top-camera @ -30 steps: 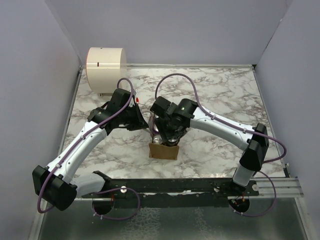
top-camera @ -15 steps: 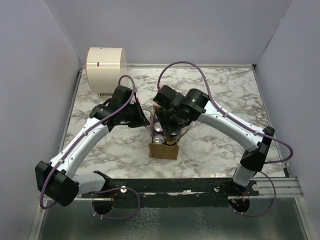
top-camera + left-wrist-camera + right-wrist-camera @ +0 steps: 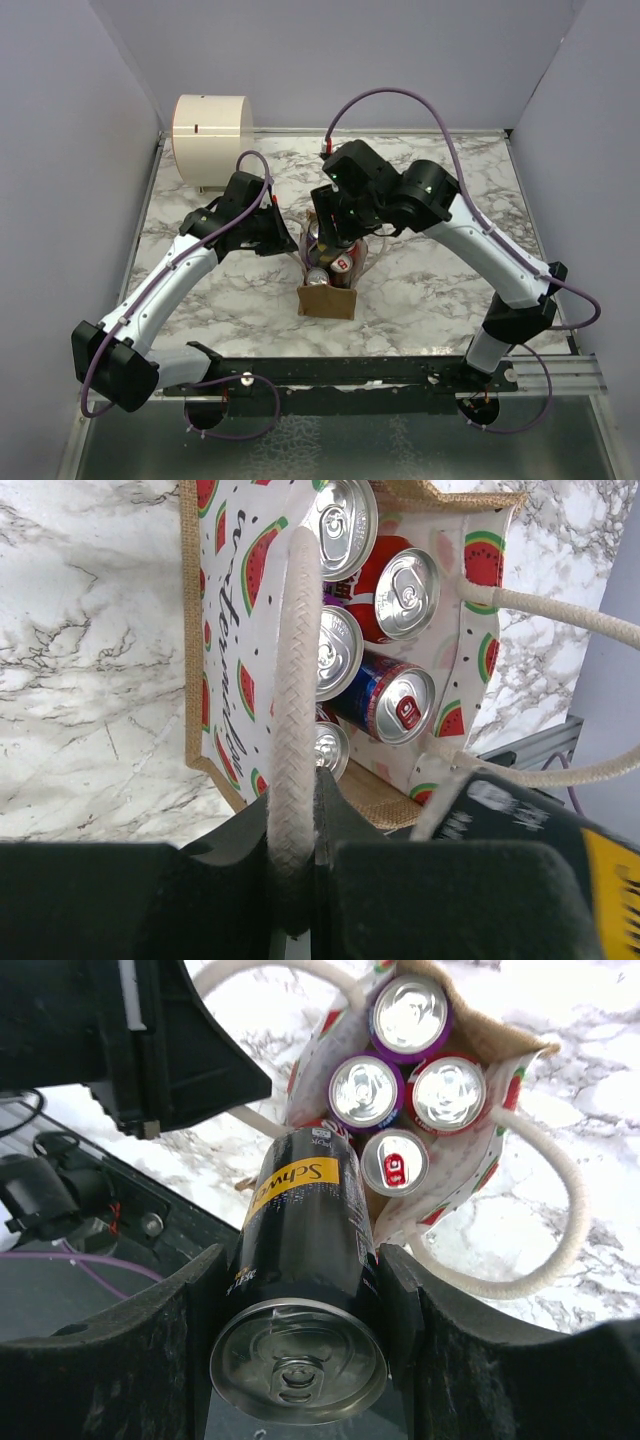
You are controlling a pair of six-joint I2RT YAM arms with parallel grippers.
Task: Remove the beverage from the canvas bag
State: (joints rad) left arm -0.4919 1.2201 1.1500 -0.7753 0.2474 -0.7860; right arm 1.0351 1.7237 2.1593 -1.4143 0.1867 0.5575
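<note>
The canvas bag (image 3: 325, 300) stands near the table's front middle, tan with watermelon prints (image 3: 225, 680), mouth open. Several cans (image 3: 340, 650) remain inside it (image 3: 408, 1070). My left gripper (image 3: 300, 790) is shut on the bag's white rope handle (image 3: 295, 660), holding it up at the bag's left side (image 3: 285, 243). My right gripper (image 3: 305, 1270) is shut on the beverage (image 3: 305, 1250), a black can with a yellow band. The can hangs above the bag's mouth, lifted out of the bag, under the right gripper (image 3: 335, 238).
A cream cylindrical container (image 3: 210, 135) stands at the back left corner. The bag's other white handle (image 3: 545, 1220) loops out to the right. Grey walls close the table on three sides, and a black rail (image 3: 380, 372) runs along the front edge.
My right gripper has risen and drawn back from the bag with the black can, lifting it out of the mouth. The left gripper has kept its hold on the handle, barely moving.
</note>
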